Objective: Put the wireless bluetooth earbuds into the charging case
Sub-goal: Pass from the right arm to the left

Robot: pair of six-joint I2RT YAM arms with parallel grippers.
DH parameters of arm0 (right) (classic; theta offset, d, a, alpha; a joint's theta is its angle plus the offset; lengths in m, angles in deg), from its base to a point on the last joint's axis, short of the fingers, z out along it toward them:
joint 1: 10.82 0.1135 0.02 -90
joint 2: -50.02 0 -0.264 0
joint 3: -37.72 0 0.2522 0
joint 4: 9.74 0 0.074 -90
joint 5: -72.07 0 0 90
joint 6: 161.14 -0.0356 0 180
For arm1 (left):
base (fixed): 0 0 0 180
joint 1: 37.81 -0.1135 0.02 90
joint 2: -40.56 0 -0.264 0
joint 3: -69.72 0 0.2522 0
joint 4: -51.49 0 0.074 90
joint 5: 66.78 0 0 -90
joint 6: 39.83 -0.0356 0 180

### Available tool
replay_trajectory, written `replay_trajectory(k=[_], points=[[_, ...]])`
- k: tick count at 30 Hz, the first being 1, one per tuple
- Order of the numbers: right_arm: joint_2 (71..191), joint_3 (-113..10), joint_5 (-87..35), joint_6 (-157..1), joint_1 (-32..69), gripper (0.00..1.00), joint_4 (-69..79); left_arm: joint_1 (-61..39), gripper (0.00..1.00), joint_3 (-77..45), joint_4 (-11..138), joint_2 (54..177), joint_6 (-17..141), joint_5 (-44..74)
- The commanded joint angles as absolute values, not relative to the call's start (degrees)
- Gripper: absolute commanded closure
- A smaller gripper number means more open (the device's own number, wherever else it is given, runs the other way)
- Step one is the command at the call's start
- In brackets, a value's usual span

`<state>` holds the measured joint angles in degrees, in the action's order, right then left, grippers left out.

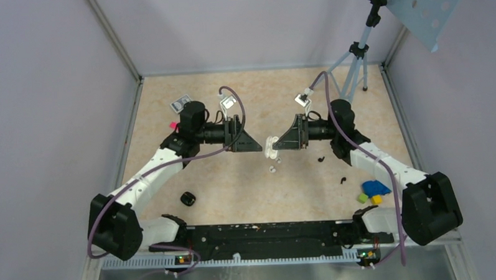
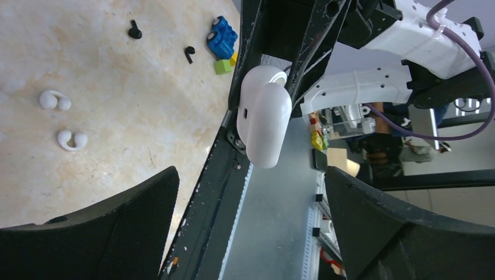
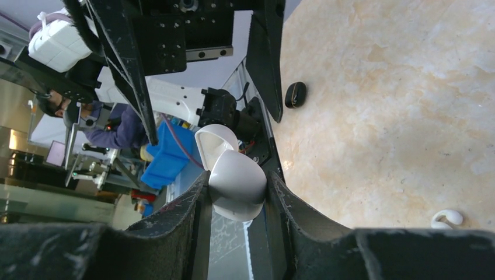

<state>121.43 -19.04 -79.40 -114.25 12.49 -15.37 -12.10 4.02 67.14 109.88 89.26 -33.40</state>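
A blue toy car, green block (image 1: 362,198) and yellow block (image 1: 376,199) touch; tripod (image 1: 356,49) beyond.

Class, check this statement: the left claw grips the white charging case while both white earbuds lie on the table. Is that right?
No. The right claw grips the white charging case, as the right wrist view shows; the left claw stands open. Both white earbuds lie on the table.

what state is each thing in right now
white plastic charging case, lid open, held in right tool
left tool, open, empty
two white plastic earbuds, loose on table, not in case
two black plastic earbuds, loose on table
small black oval case, on table, looks closed
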Motion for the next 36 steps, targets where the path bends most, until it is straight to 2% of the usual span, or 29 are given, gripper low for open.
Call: replay_trajectory(k=[1,6,10,15,21,30,36], points=[[122.8,-19.2,-81.8,-117.5,11.9,1.0,-23.6,-12.3,0.01,3.3,59.0,111.8,92.7,-40.2],[124.3,-18.5,-83.6,-122.9,11.9,1.0,-31.1,-12.3,0.02,3.0,56.2,113.2,93.4,-41.5],[126.0,-18.2,-84.6,-126.8,11.9,1.0,-37.2,-12.4,0.09,5.0,47.6,114.0,99.5,-43.9],[128.6,-17.3,-86.5,-136.9,12.3,1.0,-52.0,-12.3,0.16,4.5,45.7,114.0,101.3,-44.6],[130.1,-18.0,-86.3,-137.7,13.9,1.0,-52.8,-11.8,0.34,4.6,43.4,115.0,102.2,-45.0],[130.0,-18.2,-86.4,-137.6,14.3,1.0,-52.4,-10.6,0.36,4.1,40.0,116.4,104.2,-45.1],[129.8,-18.0,-86.3,-137.5,14.3,1.0,-52.1,-10.6,0.47,4.2,37.7,116.7,105.8,-44.5]])
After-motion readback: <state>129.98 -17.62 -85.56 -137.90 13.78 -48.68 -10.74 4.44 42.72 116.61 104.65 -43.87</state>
